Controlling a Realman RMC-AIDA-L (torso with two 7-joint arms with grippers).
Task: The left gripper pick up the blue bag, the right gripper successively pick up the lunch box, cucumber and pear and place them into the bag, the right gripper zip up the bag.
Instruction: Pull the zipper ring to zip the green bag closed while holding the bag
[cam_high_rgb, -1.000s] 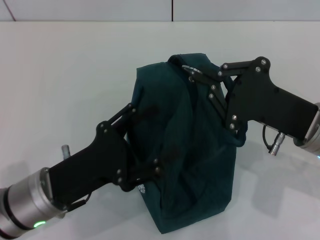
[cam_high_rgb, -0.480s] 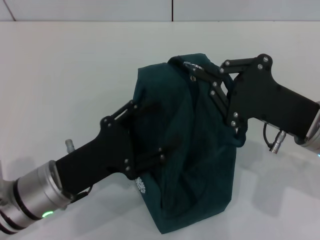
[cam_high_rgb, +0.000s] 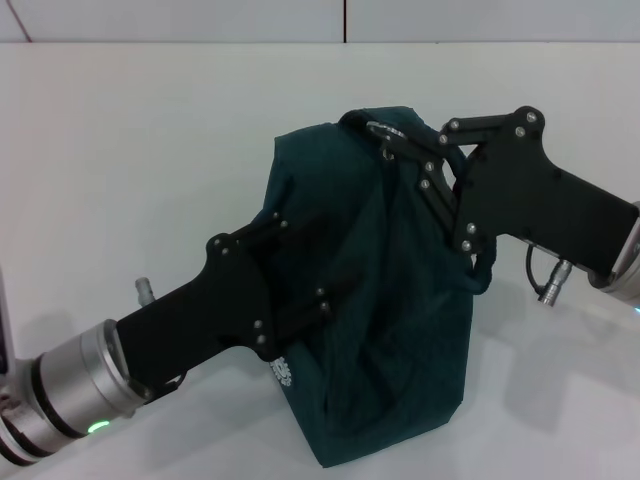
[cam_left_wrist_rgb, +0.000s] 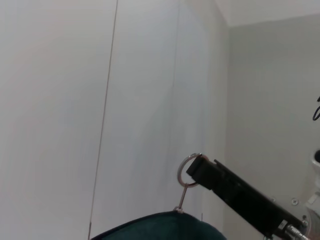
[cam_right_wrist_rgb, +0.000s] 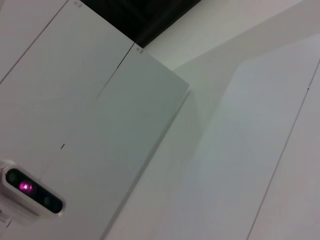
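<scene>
Soft bag (cam_high_rgb: 370, 300) sagged mid-frame; right gripper (cam_high_rgb: 392, 142) pinched its zip ring (cam_high_rgb: 382, 130), the best hold; left gripper (cam_high_rgb: 300, 270) fingers open.

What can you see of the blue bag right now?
The bag is dark teal-blue soft cloth, creased and slumped, standing on the white table between both arms. A metal ring pull sits at its top; the left wrist view shows that ring held by the tip of the right gripper. The left gripper is open at its near left side. A small white print shows low on that side. Nothing of its contents is visible.
</scene>
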